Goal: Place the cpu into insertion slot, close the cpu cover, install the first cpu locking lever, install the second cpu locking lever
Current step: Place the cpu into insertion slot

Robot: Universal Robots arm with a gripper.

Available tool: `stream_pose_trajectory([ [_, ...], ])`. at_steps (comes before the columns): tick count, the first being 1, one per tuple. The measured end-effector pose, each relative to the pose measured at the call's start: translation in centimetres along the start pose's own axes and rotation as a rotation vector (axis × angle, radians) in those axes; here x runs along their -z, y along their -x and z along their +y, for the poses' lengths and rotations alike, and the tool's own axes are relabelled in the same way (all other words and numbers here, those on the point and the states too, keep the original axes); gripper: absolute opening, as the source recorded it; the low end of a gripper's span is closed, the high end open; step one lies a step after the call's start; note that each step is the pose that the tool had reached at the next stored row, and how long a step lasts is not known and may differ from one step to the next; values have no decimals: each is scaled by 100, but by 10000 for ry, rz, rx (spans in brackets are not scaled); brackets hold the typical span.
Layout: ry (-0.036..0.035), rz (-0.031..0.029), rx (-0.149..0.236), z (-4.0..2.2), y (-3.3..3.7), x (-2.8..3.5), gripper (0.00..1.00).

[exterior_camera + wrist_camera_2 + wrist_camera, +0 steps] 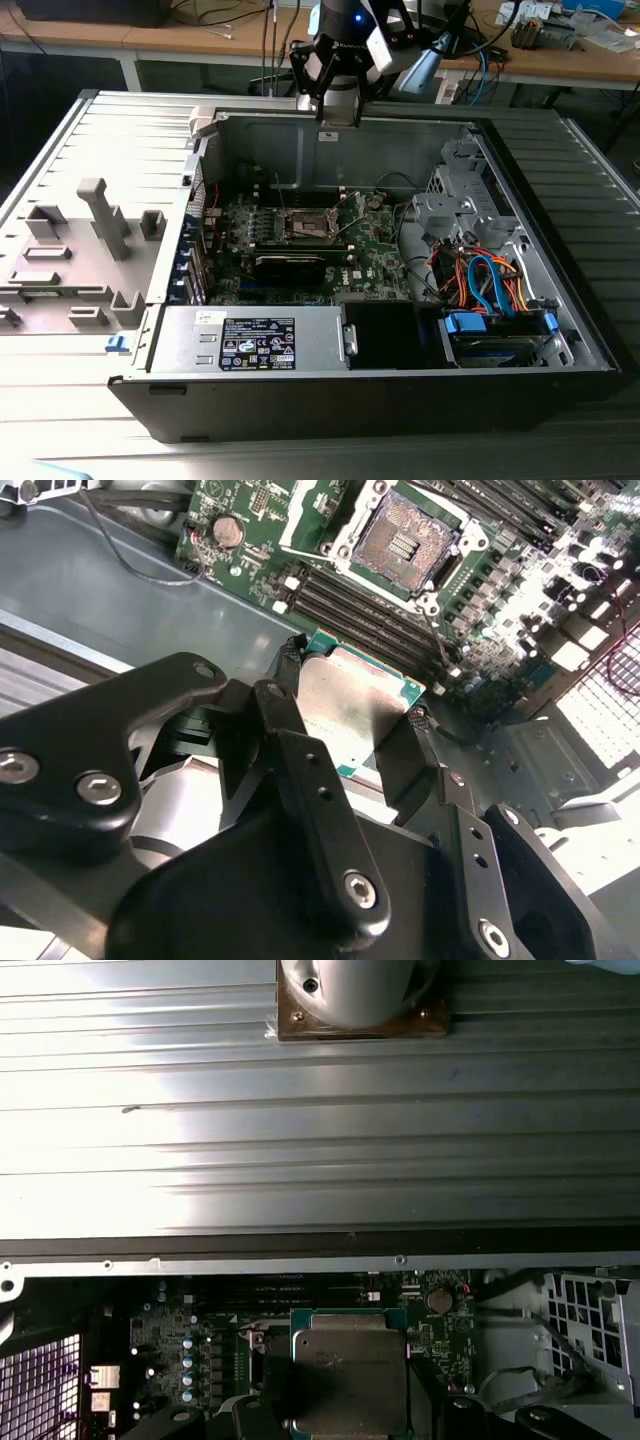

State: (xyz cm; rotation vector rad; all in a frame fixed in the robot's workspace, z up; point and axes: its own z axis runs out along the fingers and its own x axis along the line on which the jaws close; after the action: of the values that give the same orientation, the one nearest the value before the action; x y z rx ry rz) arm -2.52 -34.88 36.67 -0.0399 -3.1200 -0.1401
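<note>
My gripper [338, 112] hangs over the rear wall of the open computer case [300, 150], above and behind the board. In both wrist views its black fingers [285, 695] are shut on the cpu [350, 702], a small square chip with a dull silver top and a green edge, gripped by two opposite sides [348, 1365]. The insertion slot [398, 542] lies open on the green board with its brownish pin field bare; from outside it is the dark square [305, 226] at mid-board. The cpu cover [306, 516] stands tilted up beside the slot. Thin locking levers [281, 198] stick up near it.
Long black memory slots [372, 608] lie between the cpu and the slot, and a coin battery off to the side. A black card [290, 266] sits in front of the slot. The power supply [250, 342] fills the case front; coloured cables [485, 285] lie at the exterior view's right. A grey fixture [85, 250] is at its left.
</note>
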Motion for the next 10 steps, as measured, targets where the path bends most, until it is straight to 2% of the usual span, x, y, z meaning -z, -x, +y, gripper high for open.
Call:
stream_pose_trajectory([
  [10,0,1,0,-34,-1,-15,55],
])
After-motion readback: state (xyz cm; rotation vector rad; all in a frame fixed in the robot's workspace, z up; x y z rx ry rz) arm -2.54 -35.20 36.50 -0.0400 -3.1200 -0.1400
